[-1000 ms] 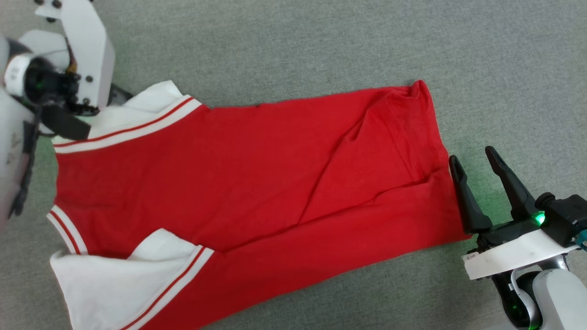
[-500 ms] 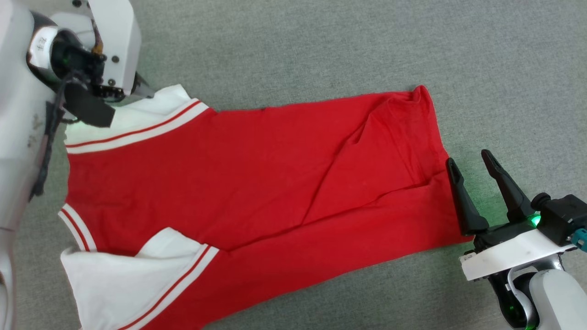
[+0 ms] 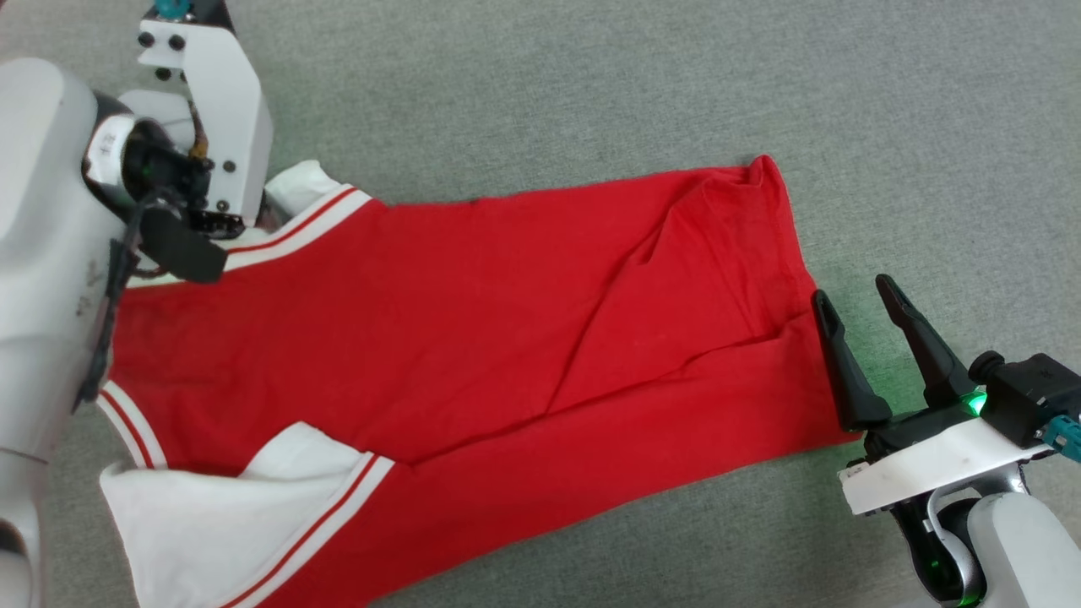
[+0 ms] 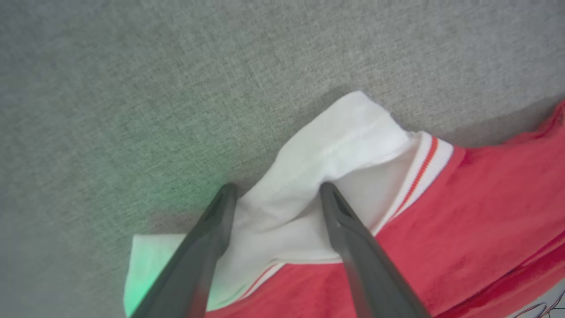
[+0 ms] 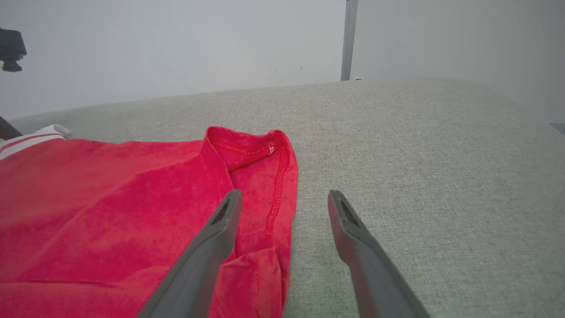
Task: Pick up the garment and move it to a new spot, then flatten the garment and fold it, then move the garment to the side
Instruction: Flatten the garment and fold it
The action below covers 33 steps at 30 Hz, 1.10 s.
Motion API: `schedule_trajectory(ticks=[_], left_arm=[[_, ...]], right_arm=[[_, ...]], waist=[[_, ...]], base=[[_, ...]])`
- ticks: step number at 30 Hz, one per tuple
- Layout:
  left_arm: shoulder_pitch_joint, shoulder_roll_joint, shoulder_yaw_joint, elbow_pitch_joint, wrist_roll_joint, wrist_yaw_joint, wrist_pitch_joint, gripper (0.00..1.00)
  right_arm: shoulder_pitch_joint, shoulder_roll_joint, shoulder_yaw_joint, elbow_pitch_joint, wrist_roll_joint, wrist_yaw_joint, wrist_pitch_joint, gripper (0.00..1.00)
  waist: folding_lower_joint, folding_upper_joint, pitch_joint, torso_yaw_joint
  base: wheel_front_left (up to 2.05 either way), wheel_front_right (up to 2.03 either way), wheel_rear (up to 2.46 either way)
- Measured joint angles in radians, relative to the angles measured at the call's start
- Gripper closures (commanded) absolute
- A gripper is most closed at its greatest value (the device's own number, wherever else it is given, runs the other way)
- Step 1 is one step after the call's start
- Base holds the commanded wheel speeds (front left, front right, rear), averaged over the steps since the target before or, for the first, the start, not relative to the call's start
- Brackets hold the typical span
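Note:
The garment (image 3: 473,321), red with white sleeves and striped trim, lies lengthwise across the grey surface with creases down its middle. One white sleeve (image 3: 300,181) sits at its upper left, another (image 3: 211,515) at the lower left. My left gripper (image 4: 277,187) is open, and its fingers (image 4: 207,247) straddle a raised fold of the upper white sleeve (image 4: 335,141). My left arm's wrist (image 3: 211,127) covers that spot in the head view. My right gripper (image 3: 851,291) stands open at the red hem (image 5: 278,176), one finger (image 5: 212,247) over the cloth and the other over bare surface.
The grey fabric surface (image 3: 591,84) stretches beyond the garment and to its right (image 5: 419,154). At its far edge rise a pale wall and a grey post (image 5: 348,39). A small dark device (image 5: 11,48) shows at the upper left of the right wrist view.
My left arm has moved right, over the upper white sleeve, and now covers more of it. My right gripper has not moved and stays open. The garment lies as before.

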<state>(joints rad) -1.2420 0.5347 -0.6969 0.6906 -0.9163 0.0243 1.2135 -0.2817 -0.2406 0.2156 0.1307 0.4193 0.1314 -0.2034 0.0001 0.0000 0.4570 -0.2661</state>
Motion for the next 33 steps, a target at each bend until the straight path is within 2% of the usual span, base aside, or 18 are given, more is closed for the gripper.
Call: schedule_trajectory(ticks=[1,2,9,14,20,28,33], left_arm=[[0.0,-0.002,0.003,0.009,0.0,-0.002,-0.007,0.72],[-0.001,-0.003,0.008,0.021,-0.005,0.0,-0.01,1.0],[-0.008,-0.016,0.009,0.044,-0.007,-0.016,-0.046,1.0],[-0.023,-0.026,0.015,0.046,-0.009,-0.038,-0.083,1.0],[-0.021,-0.044,0.012,0.04,-0.011,-0.079,-0.133,1.0],[0.002,-0.084,0.005,0.058,-0.028,-0.11,-0.172,1.0],[-0.01,-0.118,-0.002,0.062,-0.036,-0.123,-0.188,1.0]], right_arm=[[0.0,0.0,0.001,0.0,0.001,0.0,0.0,0.0],[-0.002,0.001,0.001,0.0,0.002,0.0,0.001,0.0],[-0.005,-0.002,0.0,0.003,0.013,0.0,0.021,0.0],[-0.024,-0.014,0.012,0.005,0.066,0.0,0.086,0.0],[-0.092,-0.079,0.035,-0.015,0.113,0.0,0.207,0.0],[-0.304,-0.192,0.112,0.051,0.236,0.0,0.602,0.0],[-0.464,-0.228,0.184,0.193,0.326,0.0,0.834,0.0]], waist=[[0.0,0.0,0.0,-0.002],[0.0,0.0,0.001,-0.004],[-0.0001,0.0,-0.009,-0.004],[0.0,0.0001,-0.027,0.01],[-0.0001,0.0,-0.053,0.034],[0.0,0.0,-0.091,0.073],[-0.0001,0.0,-0.09,0.103]], base=[[0.0,0.0,0.0],[0.0,0.0,0.0],[0.0,0.0,0.0],[0.0,0.0,0.0],[0.0,0.0,0.0],[0.0,0.0,0.0],[0.0,0.0,0.0]])
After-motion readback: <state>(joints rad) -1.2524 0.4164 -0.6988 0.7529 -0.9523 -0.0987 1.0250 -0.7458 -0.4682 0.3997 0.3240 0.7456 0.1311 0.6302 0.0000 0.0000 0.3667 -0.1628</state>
